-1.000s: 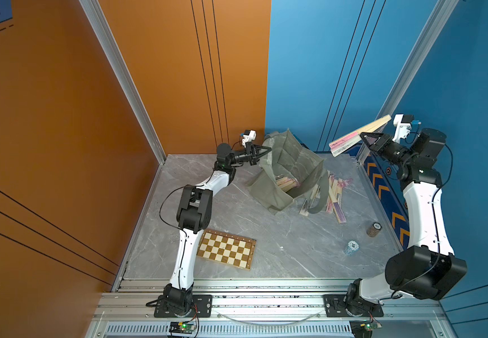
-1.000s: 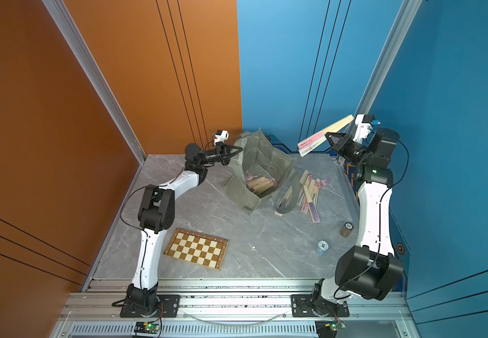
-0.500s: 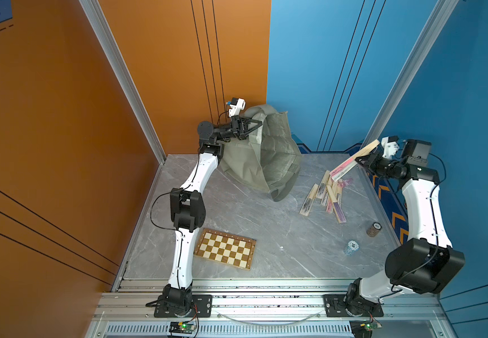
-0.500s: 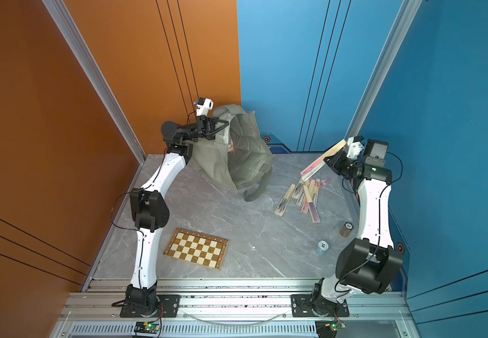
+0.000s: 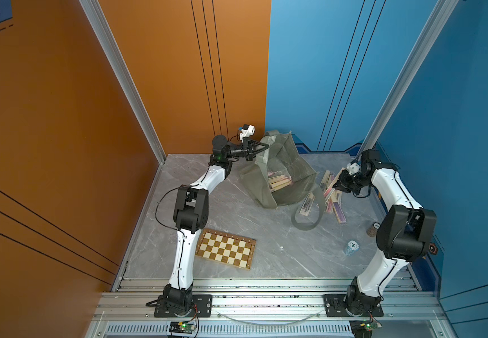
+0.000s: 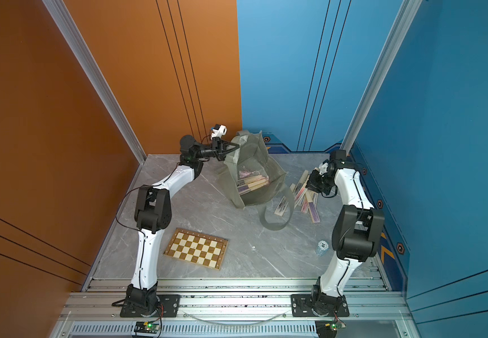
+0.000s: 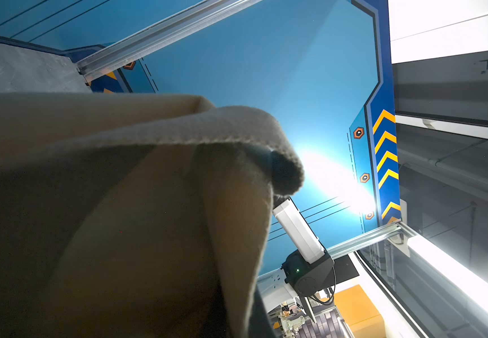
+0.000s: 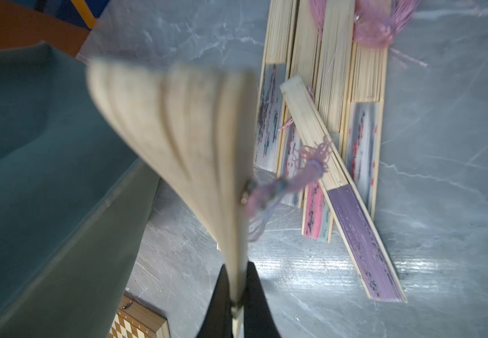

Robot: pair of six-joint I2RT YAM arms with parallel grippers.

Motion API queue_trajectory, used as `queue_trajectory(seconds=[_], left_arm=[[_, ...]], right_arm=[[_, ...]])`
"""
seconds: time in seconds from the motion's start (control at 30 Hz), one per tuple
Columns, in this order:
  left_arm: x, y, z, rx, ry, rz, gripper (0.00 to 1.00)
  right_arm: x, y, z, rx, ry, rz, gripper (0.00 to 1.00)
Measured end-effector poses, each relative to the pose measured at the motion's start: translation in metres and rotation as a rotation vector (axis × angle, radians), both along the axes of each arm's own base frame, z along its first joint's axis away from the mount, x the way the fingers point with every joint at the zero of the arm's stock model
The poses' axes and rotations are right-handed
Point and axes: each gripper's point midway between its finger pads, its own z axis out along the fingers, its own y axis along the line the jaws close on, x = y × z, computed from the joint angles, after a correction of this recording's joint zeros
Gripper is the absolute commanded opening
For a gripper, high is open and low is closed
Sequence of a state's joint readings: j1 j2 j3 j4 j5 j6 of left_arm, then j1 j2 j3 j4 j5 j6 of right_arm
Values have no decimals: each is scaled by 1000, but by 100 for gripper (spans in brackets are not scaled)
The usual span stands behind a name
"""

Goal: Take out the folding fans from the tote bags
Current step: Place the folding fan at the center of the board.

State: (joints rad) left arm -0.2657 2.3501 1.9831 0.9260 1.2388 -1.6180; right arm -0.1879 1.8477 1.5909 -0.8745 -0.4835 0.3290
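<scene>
Step in hand, by my read: setting one fan down w/ the others outside the bag. Right end effector point(image 5: 338, 186) is clenched on a closed fan point(image 8: 196, 140) near its pivot end, tassel dangling. It sits low over the pile of fans point(image 5: 332, 202) lying on the worktop point(image 5: 266, 251) just beside the tote bag point(image 5: 294, 172). Can't tell if the held fan touches the pile.

Left end effector point(image 5: 261, 148) is clenched on the bag's upper rim, lifting it so the mouth gapes toward the right arm. Fabric fills the lower left of the left wrist view.

Several fans inside the bag point(image 5: 279, 183) show in both top views, so the task is approx. halfway.

Next move calls for:
- releasing the held fan once it rests on the pile;
- reaching into the mouth for another w/o snagging the loose strap point(image 5: 305, 227);
- left grip holding the rim up meanwhile.

Chessboard point(image 5: 225, 248) is well apart, no issue.
</scene>
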Motion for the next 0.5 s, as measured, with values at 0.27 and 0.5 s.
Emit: queue_trajectory(seconds=[0.27,0.5], left_arm=[[-7,-8,9,-15,-35,-9,0],[-17,-14,4,-19,-47,11,0]], right_arm=[[2,-1,-33,-40,91,2,37],[4,-6,-29,-48,86,-4,51]])
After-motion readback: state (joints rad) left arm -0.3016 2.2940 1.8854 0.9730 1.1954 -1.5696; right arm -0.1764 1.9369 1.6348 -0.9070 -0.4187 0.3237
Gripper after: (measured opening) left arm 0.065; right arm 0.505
